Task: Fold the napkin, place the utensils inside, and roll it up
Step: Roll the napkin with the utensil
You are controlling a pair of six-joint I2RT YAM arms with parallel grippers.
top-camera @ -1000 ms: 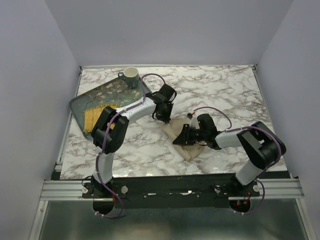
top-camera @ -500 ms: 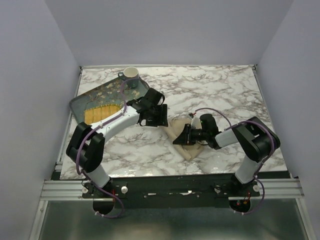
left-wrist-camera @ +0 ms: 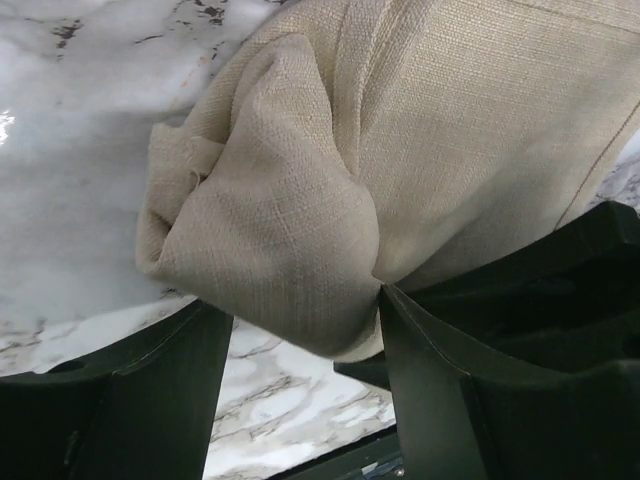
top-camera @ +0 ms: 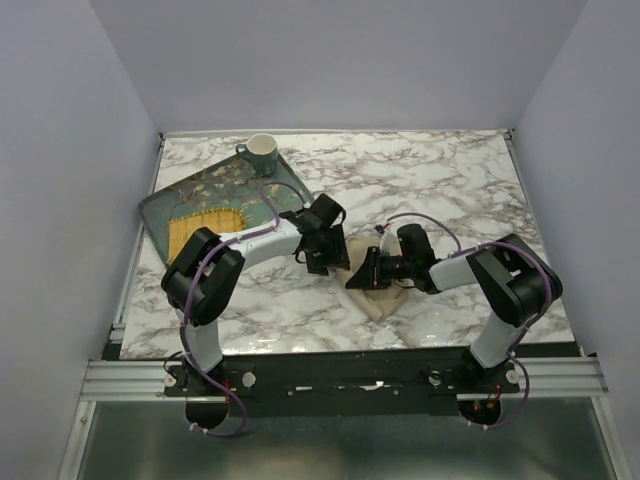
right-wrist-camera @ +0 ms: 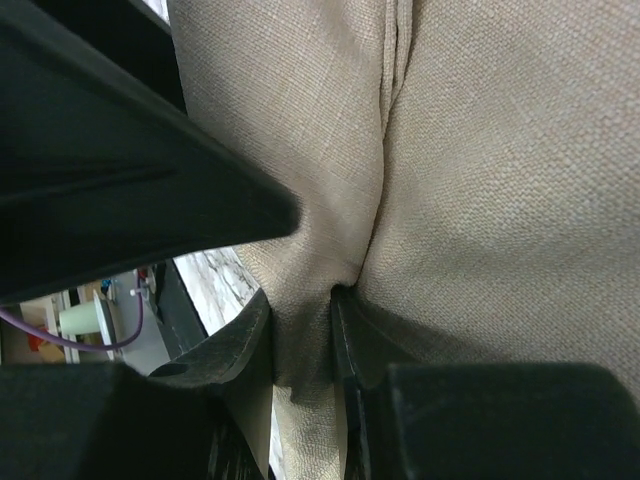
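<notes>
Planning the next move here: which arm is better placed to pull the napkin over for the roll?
Right, I'd judge. The right gripper pinches a thin fold of the napkin tightly. The left gripper straddles a bunched end with jaws wide; whether it grips is unclear.

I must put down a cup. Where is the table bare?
Bare: the far right of the table, beyond the napkin; a smaller near patch left of it. Crowded: the middle, where the left end effector and right end effector meet the napkin.
</notes>
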